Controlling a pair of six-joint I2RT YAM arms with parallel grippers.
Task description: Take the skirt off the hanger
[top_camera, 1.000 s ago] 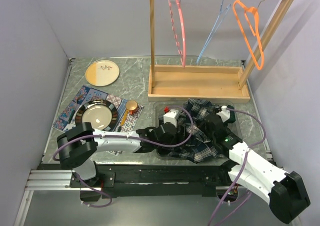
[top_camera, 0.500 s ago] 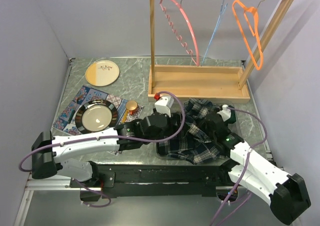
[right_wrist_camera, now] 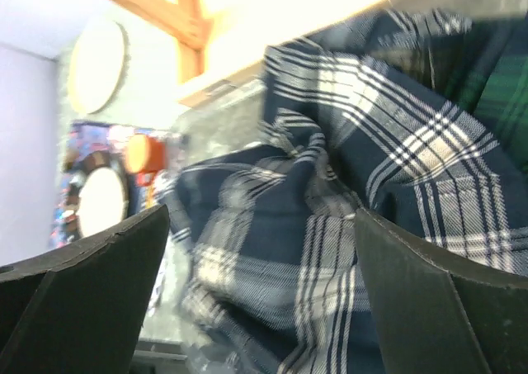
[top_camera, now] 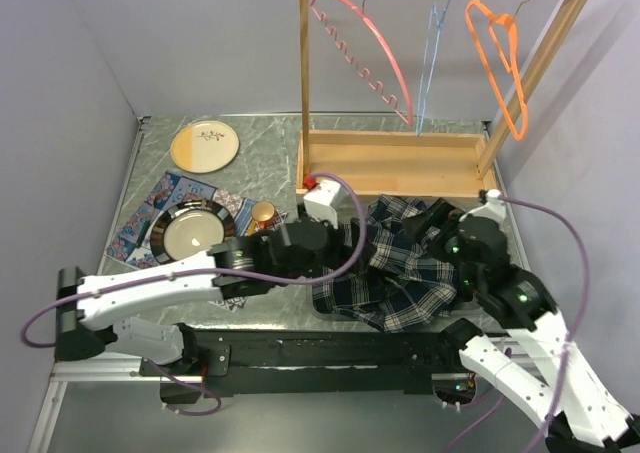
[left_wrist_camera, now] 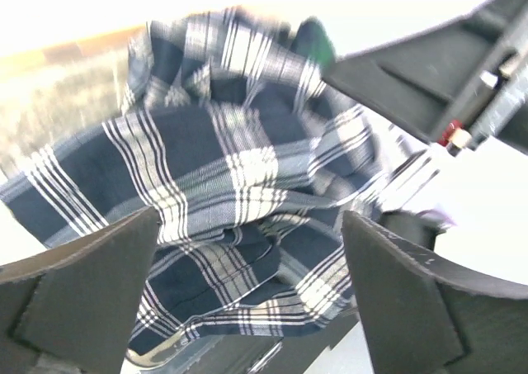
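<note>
The navy and white plaid skirt [top_camera: 400,273] lies crumpled on the table in front of the wooden rack, off any hanger. The pink hanger [top_camera: 365,53], blue hanger [top_camera: 430,58] and orange hanger [top_camera: 503,63] hang bare on the rail. My left gripper [top_camera: 352,241] hovers at the skirt's left edge, open and holding nothing. In the left wrist view the skirt [left_wrist_camera: 239,184] fills the space beyond the spread fingers [left_wrist_camera: 82,291]. My right gripper [top_camera: 437,235] stands open above the skirt's right side. Its wrist view shows the skirt [right_wrist_camera: 346,192] below, free of the fingers [right_wrist_camera: 445,291].
The wooden rack [top_camera: 395,163] stands behind the skirt. A clear tray [top_camera: 322,308] lies under the cloth. On the left are a dark plate [top_camera: 193,231] on a patterned mat, an orange cup [top_camera: 263,213] and a cream plate [top_camera: 205,145].
The right gripper has opened, let go of the skirt and lifted away. The left gripper has risen. The pink and blue hangers have swung.
</note>
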